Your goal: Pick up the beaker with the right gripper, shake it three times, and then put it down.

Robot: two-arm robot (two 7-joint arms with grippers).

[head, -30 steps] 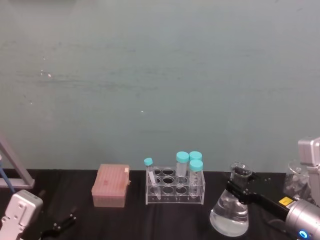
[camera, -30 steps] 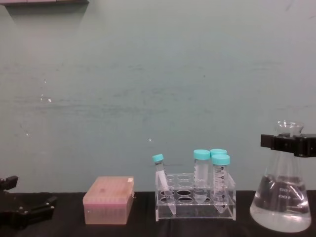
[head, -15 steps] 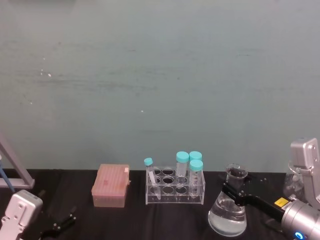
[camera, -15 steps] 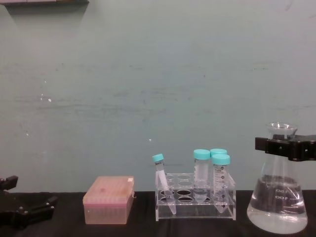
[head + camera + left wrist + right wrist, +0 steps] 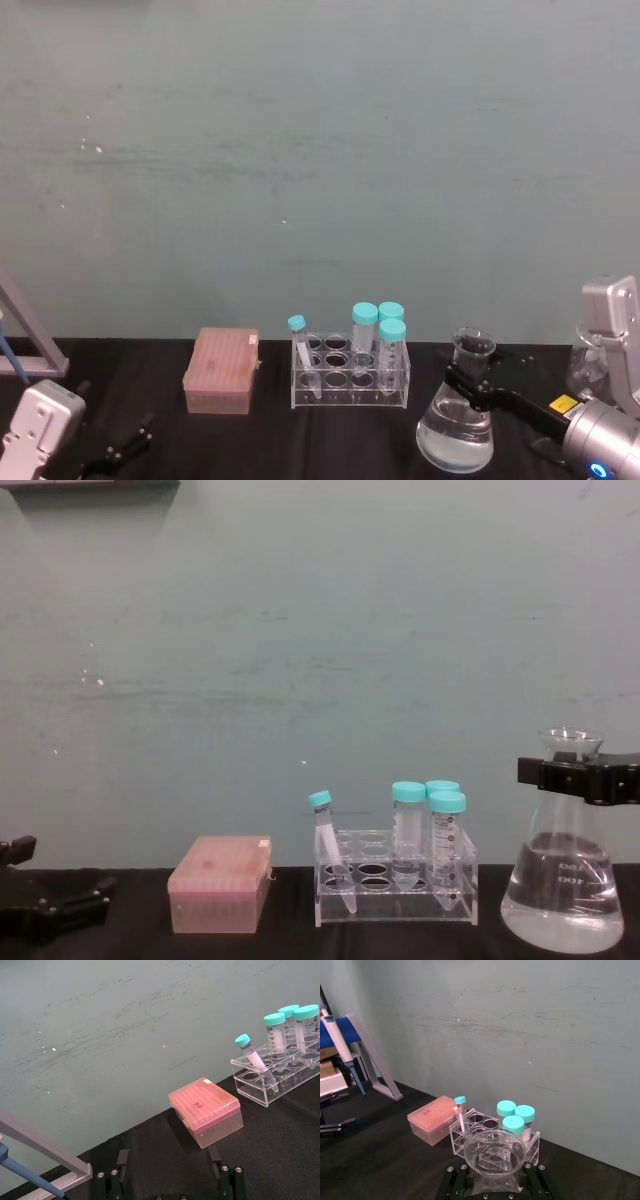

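The beaker point(image 5: 458, 425) is a clear conical flask holding clear liquid, upright to the right of the tube rack. My right gripper point(image 5: 470, 382) is shut on its neck just under the flared rim. From the side, the beaker point(image 5: 565, 890) has its wide base down at the black table, but I cannot tell whether it touches; the right gripper point(image 5: 572, 774) crosses its neck as a black bar. In the right wrist view the beaker's rim point(image 5: 495, 1152) sits between the black fingers point(image 5: 456, 1180). My left gripper point(image 5: 125, 446) is parked open at the table's front left corner.
A clear rack point(image 5: 350, 375) with several teal-capped tubes stands left of the beaker, and a pink tip box point(image 5: 221, 371) left of that. A pipette stand point(image 5: 25, 345) is at the far left. More glassware point(image 5: 590, 362) stands at the right edge. A green wall is close behind.
The beaker, held by the right gripper, shifted a little left and down and went from slightly tilted to upright. It has been still for the last half second. The left arm has not moved.
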